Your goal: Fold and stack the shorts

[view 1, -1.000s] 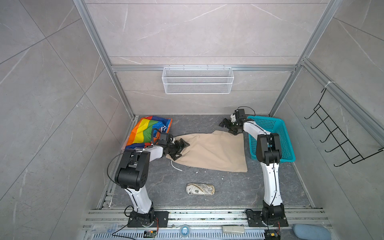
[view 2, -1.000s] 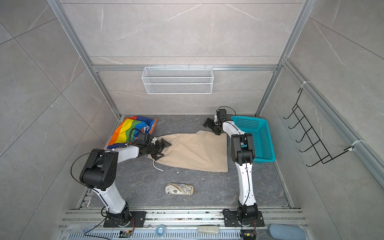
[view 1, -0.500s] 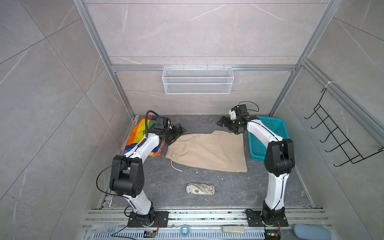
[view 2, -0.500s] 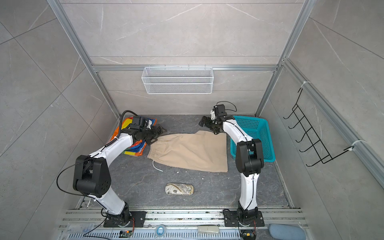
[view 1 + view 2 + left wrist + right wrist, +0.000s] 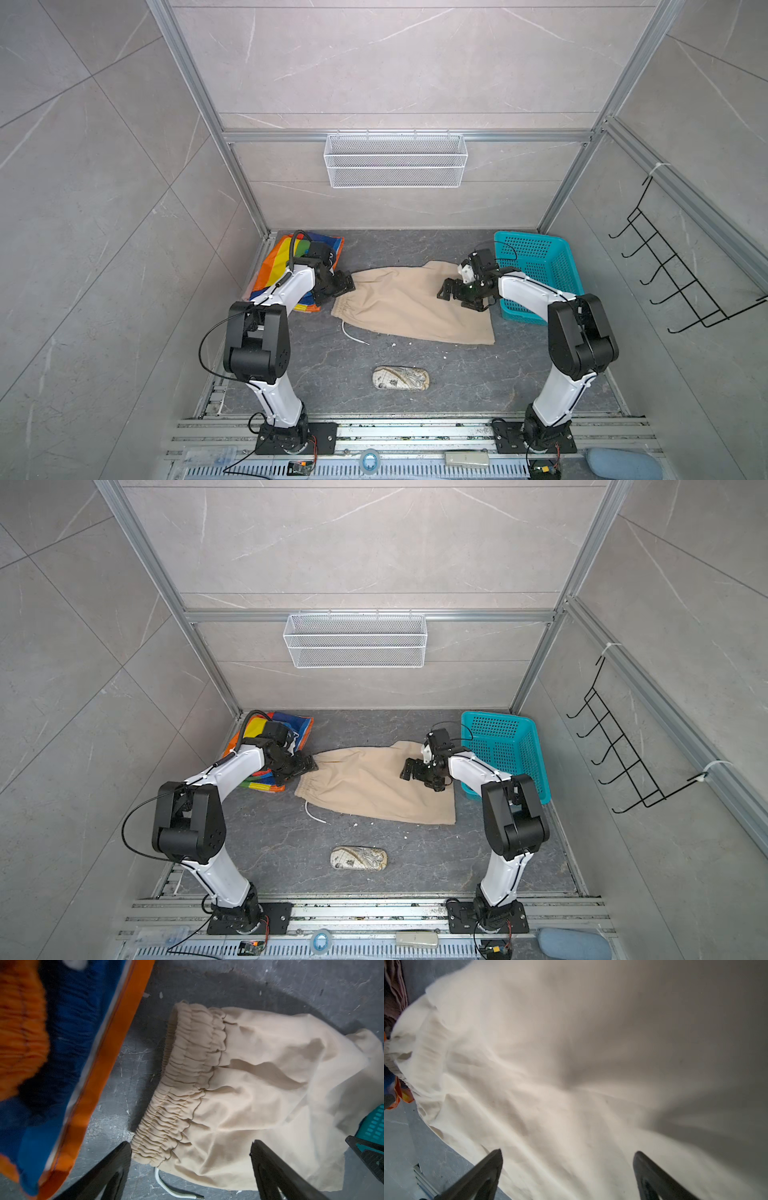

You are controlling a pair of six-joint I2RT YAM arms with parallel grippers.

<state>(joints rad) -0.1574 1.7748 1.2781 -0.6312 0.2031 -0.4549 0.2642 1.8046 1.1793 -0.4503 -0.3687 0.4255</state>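
Passable floor strip [image 5: 395, 249] behind beige shorts [image 5: 411, 303]; basket [image 5: 536, 270] crowds their right edge, rainbow shorts [image 5: 282, 257] the left; pouch [image 5: 401, 378] lies apart in front.

Even soft light; wrist views blurred, shadowed.

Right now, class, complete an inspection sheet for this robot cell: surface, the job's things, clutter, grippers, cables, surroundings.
Surface: dark grey stone-look floor, with a few white specks near the beige hem.
Job's things: beige shorts spread flat mid-floor, waistband towards the left arm, white drawstring trailing; rainbow-striped shorts in the far left corner, partly under the left arm.
Clutter: patterned pouch near the front; teal basket on the right.
Grippers: left gripper open at the waistband; right gripper open over the beige shorts' leg end.
Cables: black cable looping off the left arm.
Surroundings: white wire basket on the back wall; black hook rack on the right wall.
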